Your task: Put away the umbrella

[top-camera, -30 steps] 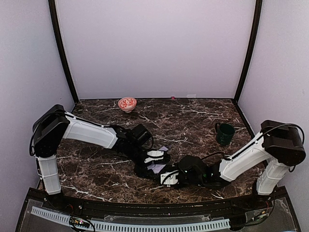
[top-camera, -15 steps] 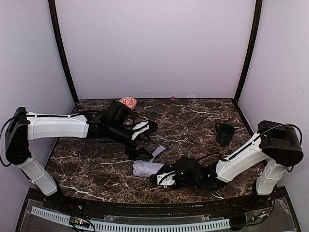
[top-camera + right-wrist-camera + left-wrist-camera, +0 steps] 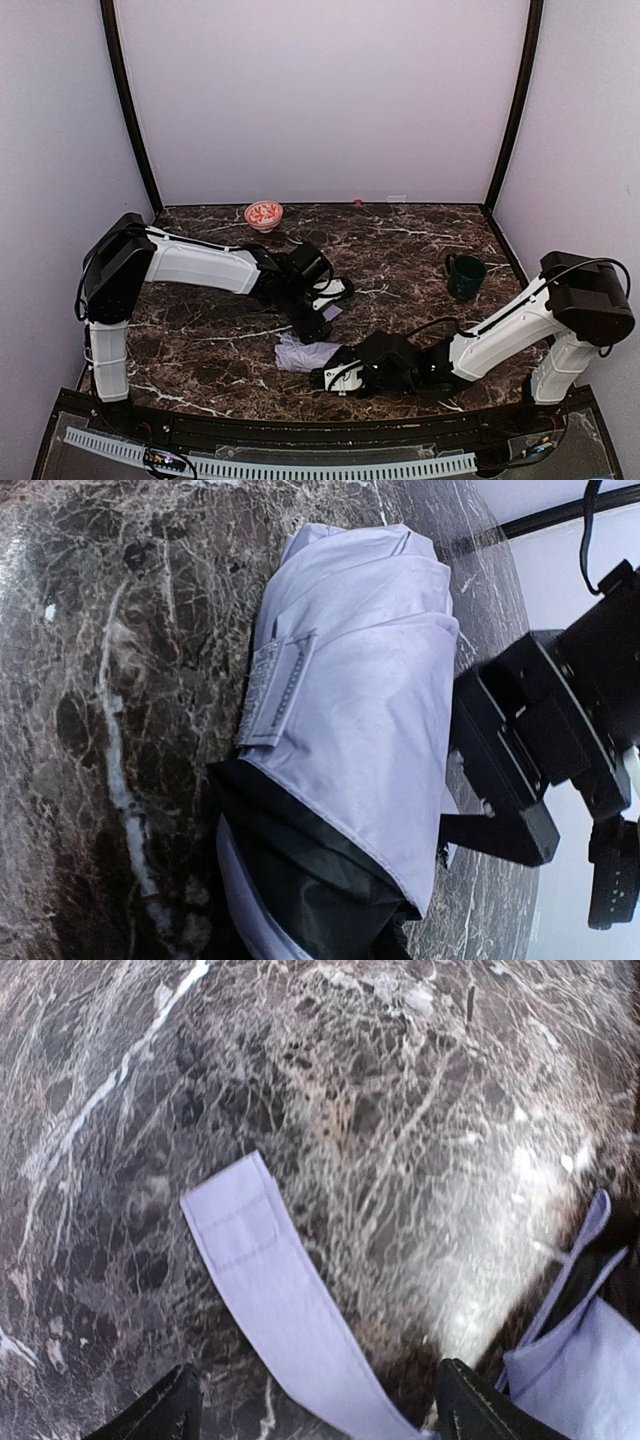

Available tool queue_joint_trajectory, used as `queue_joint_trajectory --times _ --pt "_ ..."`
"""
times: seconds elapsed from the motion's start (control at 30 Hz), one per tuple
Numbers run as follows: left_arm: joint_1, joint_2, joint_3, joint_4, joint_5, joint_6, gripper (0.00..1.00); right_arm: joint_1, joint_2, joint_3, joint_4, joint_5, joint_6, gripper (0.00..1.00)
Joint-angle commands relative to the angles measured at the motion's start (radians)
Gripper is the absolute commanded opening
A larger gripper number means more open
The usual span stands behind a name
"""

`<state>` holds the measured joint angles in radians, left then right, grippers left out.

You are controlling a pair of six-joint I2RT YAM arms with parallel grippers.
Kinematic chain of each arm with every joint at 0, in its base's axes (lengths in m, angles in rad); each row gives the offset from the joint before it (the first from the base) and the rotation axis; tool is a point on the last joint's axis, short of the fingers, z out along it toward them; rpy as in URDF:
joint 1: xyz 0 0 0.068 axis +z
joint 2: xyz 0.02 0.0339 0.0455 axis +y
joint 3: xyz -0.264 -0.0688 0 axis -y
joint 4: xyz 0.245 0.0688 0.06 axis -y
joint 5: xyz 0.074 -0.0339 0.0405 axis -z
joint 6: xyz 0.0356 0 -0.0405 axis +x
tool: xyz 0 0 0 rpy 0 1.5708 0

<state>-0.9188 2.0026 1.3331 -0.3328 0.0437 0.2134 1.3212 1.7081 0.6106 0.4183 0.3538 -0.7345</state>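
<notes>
Folded umbrella (image 3: pixel 298 353) lying on marble table (image 3: pixel 400 240).
Left gripper (image 3: pixel 322 1412) spread wide astride lavender strap (image 3: pixel 270 1300); right gripper (image 3: pixel 330 378) at umbrella's end, grip undeterminable.

The umbrella (image 3: pixel 305 353) is laid on the table (image 3: pixel 400 250) near the front edge, left of centre. The left gripper (image 3: pixel 322 318) is held just behind it, and the umbrella's strap (image 3: pixel 275 1310) is spread flat on the table between the spread fingertips (image 3: pixel 170 1410). The right gripper (image 3: pixel 333 378) is placed at the umbrella's right end. A bowl (image 3: pixel 264 214) is set at the back left, and a mug (image 3: pixel 465 276) well apart at the right.
</notes>
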Motion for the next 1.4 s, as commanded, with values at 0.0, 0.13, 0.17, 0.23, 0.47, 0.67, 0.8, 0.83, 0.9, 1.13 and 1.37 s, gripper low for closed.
queue_joint_trajectory --times 0.0,0.13,0.17,0.23,0.47,0.67,0.8,0.83,0.9,1.13,1.37 --pt "-0.018 0.036 0.085 -0.081 -0.098 -0.057 0.83 0.021 0.026 -0.033 -0.284 -0.084 0.019 0.01" --pt "-0.018 0.095 0.113 -0.114 -0.016 -0.091 0.82 0.023 0.031 -0.015 -0.306 -0.066 0.007 0.01" --pt "-0.018 0.111 0.123 -0.141 -0.026 -0.096 0.81 0.023 0.03 -0.012 -0.309 -0.063 0.004 0.0" --pt "-0.014 0.125 0.127 -0.168 -0.043 -0.101 0.8 0.023 0.025 -0.012 -0.307 -0.064 0.002 0.0" --pt "0.077 0.092 0.111 -0.125 0.03 -0.143 0.8 0.022 0.034 -0.014 -0.328 -0.054 -0.003 0.0" --pt "0.092 0.074 0.082 -0.035 0.129 -0.152 0.82 0.023 0.031 -0.023 -0.322 -0.048 -0.001 0.0" --pt "0.091 0.101 0.083 -0.071 0.176 -0.165 0.81 0.022 0.042 -0.019 -0.32 -0.045 -0.001 0.0" --pt "0.089 0.101 0.078 -0.081 0.175 -0.165 0.81 0.021 0.044 -0.019 -0.317 -0.047 -0.001 0.0" --pt "0.084 0.101 0.075 -0.105 0.165 -0.16 0.81 0.022 0.046 -0.021 -0.312 -0.047 -0.005 0.0" --pt "0.06 0.131 0.091 -0.184 0.135 -0.142 0.48 0.02 0.055 -0.013 -0.309 -0.03 -0.021 0.0" --pt "0.06 0.086 0.099 -0.183 0.122 -0.123 0.0 0.01 0.039 -0.014 -0.314 -0.038 -0.012 0.0"
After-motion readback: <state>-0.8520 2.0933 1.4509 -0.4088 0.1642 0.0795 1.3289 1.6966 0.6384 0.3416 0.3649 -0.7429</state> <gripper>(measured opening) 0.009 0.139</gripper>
